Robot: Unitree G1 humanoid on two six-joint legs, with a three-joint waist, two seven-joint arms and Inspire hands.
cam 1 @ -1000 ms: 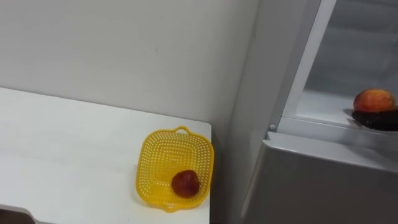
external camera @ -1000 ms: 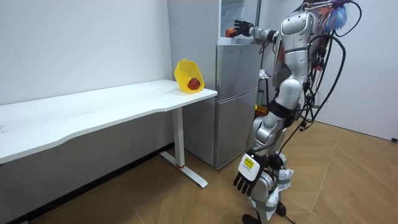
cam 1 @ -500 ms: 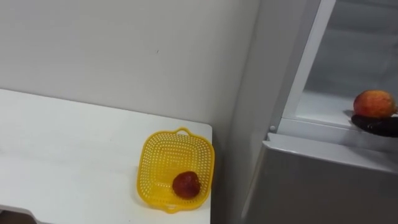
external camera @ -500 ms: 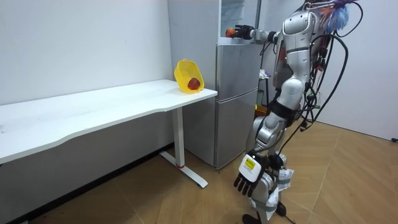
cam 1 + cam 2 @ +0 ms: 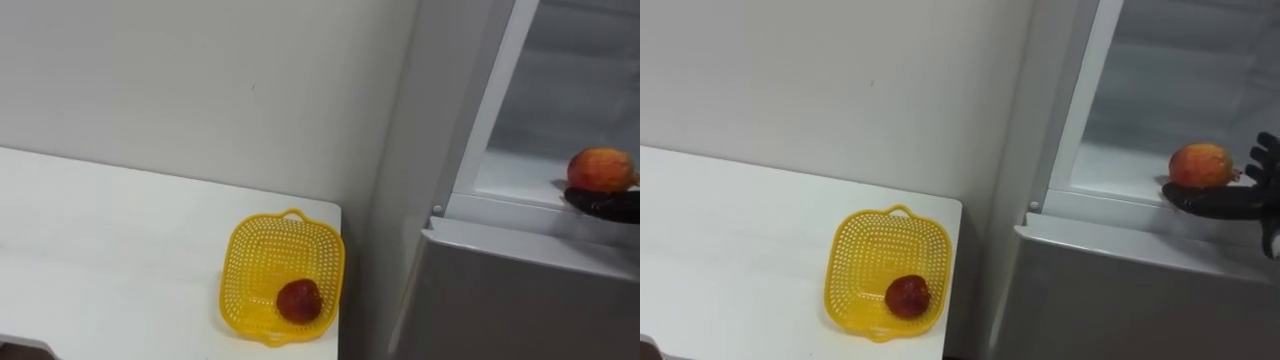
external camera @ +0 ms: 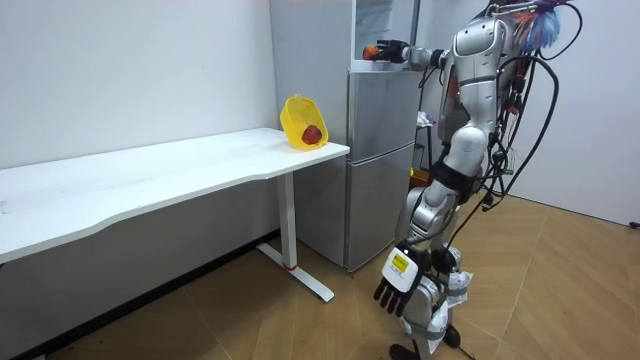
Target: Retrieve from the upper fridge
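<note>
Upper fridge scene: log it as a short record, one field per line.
upper fridge: open
orange-red fruit: at the front of the compartment
right hand: reaching in, right beside that fruit; grip unclear
left hand: hanging low, fingers relaxed
yellow basket: on the white table, at the corner nearest the fridge
dark red fruit: inside the basket
robot: stands facing the fridge

A plain white wall (image 6: 140, 70) is running behind a long white table (image 6: 150, 175) at the room view's left. Just right of the table, a tall grey fridge (image 6: 380, 170) is standing against the far wall. Wood-patterned floor (image 6: 560, 290) is spreading across the near right, catching soft, even light.
</note>
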